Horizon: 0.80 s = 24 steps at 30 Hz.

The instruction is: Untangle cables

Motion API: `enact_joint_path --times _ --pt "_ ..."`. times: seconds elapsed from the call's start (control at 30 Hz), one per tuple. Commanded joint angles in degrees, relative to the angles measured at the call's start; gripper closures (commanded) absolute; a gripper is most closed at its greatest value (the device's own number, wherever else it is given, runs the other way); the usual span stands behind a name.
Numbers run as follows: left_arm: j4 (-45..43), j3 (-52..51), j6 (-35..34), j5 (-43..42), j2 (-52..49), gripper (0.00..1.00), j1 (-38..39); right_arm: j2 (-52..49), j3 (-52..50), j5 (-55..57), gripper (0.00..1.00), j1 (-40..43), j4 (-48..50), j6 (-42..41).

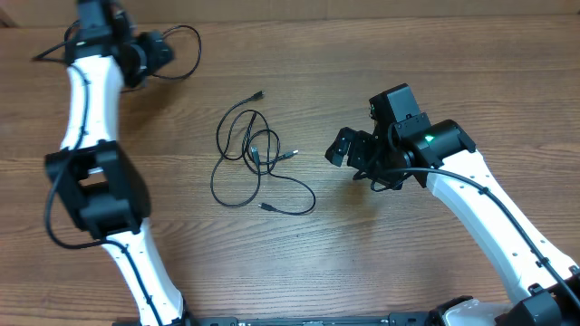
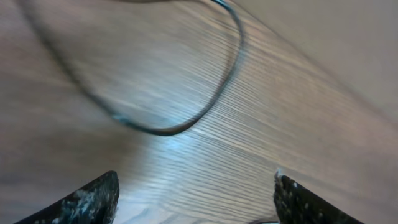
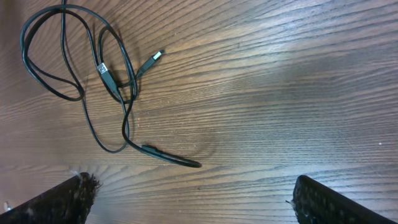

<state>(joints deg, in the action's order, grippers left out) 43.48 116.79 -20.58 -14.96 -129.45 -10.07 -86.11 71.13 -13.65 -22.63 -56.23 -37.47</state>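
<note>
Both released, gripping nothing; right gripper (image 1: 349,156) (image 3: 189,186) at mid-right, well above the table (image 1: 408,54); just left of it, not touching, the cables (image 1: 258,154) (image 3: 106,74) in one loose tangle at centre, loops crossing, plugs free at the far, right and near ends; left gripper (image 1: 163,50) (image 2: 196,186) at far left, above a thin black loop (image 2: 240,43) on the wood.

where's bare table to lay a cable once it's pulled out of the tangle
Bare table runs along the near edge, between the left arm and the right arm. The far strip beyond the cables is also free. It is crowded in the narrow gap between the cables and the right tool.
</note>
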Motion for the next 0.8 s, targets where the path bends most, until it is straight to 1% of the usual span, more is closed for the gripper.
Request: enact_joint_path --times 0.0,0.03,0.07,0.13,0.17,0.2,0.23,0.3,0.33,0.4,0.47,0.5,0.73,0.77 --pt "-1.6 -0.4 10.5 14.8 -0.9 0.26 7.1 0.6 0.5 0.1 0.0 -0.2 0.2 0.3" --pt "-2.3 -0.4 11.4 19.8 -1.4 0.34 8.8 0.6 0.5 0.1 0.0 -0.2 0.2 0.3" --pt "-2.8 -0.4 12.8 22.0 -1.9 0.35 9.6 0.6 0.5 0.1 0.0 -0.2 0.2 0.3" --pt "-3.4 -0.4 14.4 24.2 -3.3 0.41 10.1 0.6 0.5 0.1 0.0 -0.2 0.2 0.3" --pt "-3.4 -0.4 14.7 24.6 -4.5 0.41 9.9 0.6 0.5 0.1 0.0 -0.2 0.2 0.3" --pt "-3.4 -0.4 14.7 24.6 -5.6 0.39 9.3 0.6 0.5 0.1 0.0 -0.2 0.2 0.3" --pt "-3.0 -0.4 14.8 24.6 -6.7 0.41 8.5 0.6 0.5 0.1 0.0 -0.2 0.2 0.3" --pt "-1.2 -0.4 14.6 23.8 -9.0 0.55 6.2 0.6 0.5 0.1 0.0 -0.2 0.2 0.3" --pt "-0.2 -0.4 14.7 23.5 -9.5 0.58 5.6 0.6 0.5 0.1 0.0 -0.2 0.2 0.3" --pt "1.7 -0.4 16.0 19.7 -9.9 0.63 4.8 0.6 0.5 0.1 0.0 -0.2 0.2 0.3" --pt "1.1 -0.4 16.3 16.3 -9.9 0.9 4.5 0.6 0.5 0.1 0.0 -0.2 0.2 0.3" --pt "0.0 -0.4 14.1 16.2 -9.9 0.96 4.5 0.6 0.5 0.1 0.0 -0.2 0.2 0.3" --pt "-2.6 -0.4 11.1 15.3 -12.0 0.96 4.5 0.6 0.5 0.1 0.0 -0.2 0.2 0.3" --pt "-2.8 -0.4 11.1 15.3 -12.8 0.93 4.5 0.6 0.5 0.1 0.0 -0.2 0.2 0.3"
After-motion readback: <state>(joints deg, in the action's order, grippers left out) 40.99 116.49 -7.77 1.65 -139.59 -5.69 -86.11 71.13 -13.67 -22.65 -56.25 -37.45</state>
